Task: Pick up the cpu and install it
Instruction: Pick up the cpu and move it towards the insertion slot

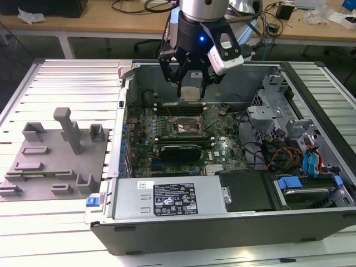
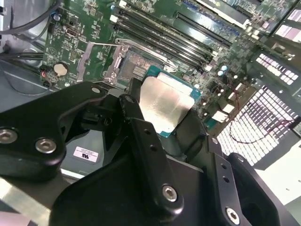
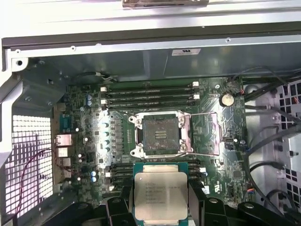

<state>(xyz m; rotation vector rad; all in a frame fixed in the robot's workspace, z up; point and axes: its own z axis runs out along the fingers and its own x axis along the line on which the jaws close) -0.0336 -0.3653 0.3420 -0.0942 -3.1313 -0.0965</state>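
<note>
Black two-fingered robot claw, upper centre of the exterior view, clamped on opposite edges of the small flat square silvery-topped cpu. Held in the air over the green motherboard inside an open dark grey computer case, near the open black socket frame, not seated.

Plainly a robotics lab or electronics workshop: opened computer case lying on a slatted metal bench, grey fixture blocks at frame left, wooden benches strewn with cables along the top of the exterior view.
</note>
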